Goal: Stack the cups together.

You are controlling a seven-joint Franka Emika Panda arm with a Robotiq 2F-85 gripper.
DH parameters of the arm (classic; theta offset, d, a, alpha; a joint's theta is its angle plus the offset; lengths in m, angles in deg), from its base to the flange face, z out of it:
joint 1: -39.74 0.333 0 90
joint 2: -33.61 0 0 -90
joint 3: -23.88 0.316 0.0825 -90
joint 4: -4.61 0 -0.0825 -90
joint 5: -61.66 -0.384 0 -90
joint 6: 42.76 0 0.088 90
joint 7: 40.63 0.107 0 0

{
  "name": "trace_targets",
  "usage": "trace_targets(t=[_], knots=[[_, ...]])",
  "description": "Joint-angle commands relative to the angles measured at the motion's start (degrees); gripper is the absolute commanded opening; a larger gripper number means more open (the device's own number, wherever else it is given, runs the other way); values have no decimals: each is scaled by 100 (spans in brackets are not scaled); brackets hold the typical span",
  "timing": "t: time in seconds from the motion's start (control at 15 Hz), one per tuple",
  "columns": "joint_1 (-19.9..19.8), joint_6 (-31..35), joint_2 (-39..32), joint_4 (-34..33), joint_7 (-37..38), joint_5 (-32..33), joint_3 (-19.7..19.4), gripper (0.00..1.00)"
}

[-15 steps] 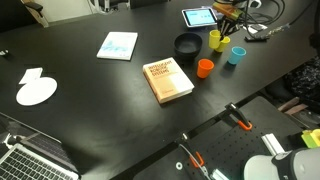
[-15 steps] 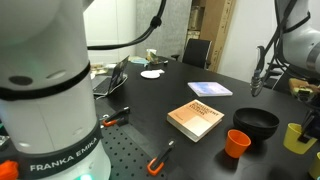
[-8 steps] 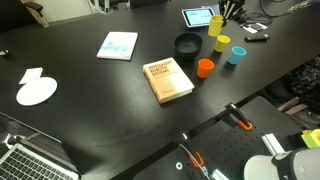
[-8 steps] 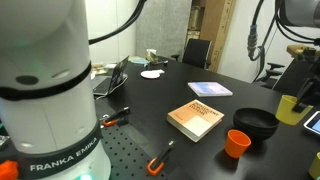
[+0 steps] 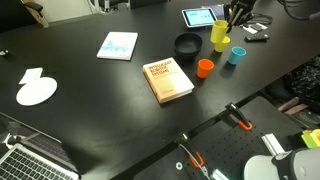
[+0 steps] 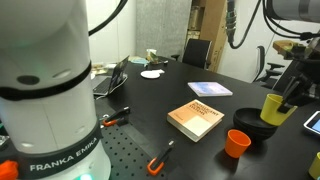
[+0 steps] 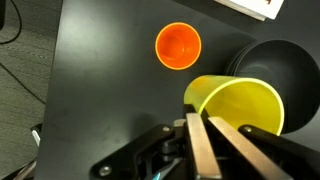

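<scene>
You now carry the yellow cup, pinched by its wall in the gripper, clear of the table. It hangs nearer the black bowl than before, seemingly over its rim.

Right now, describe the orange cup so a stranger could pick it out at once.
Find the brown book in the middle of the black table. Just beside it, near the black bowl and the teal cup, stands the orange cup. It is the only orange cup, upright, touching nothing; the yellow cup hangs in the gripper.
</scene>
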Motion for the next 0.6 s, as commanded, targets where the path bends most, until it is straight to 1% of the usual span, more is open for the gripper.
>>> trace_targets(t=[0.0, 0.27, 0.53], knots=[[-37, 560, 486, 798, -579, -206, 104, 5], [-111, 758, 501, 1127, -1278, -593, 252, 4], [-158, 755, 328, 1063, -1926, -1035, 419, 5]])
